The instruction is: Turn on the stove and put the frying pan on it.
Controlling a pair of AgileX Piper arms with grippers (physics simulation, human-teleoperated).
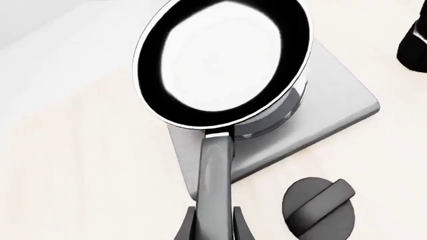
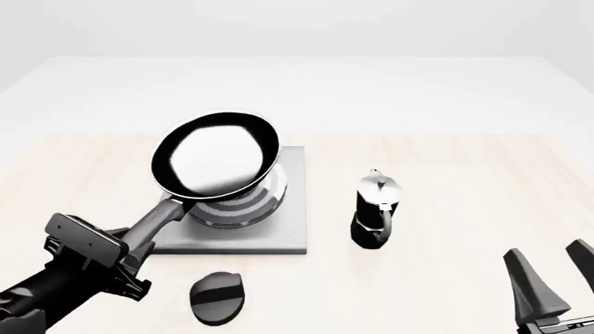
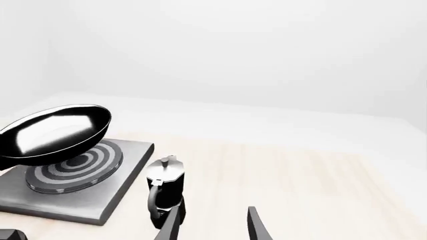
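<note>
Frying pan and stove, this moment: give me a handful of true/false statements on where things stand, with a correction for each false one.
1. The left gripper is shut on the handle of the frying pan. True.
2. The frying pan rests flat on the stove. False: the right wrist view shows it tilted and held above the rings, with a gap beneath it.
3. The moka pot stands on the stove. False: it stands on the table, to the right of the stove.
4. The right gripper is open and holds nothing. True.
5. The knob lies on the table in front of the stove, apart from it. True.
</note>
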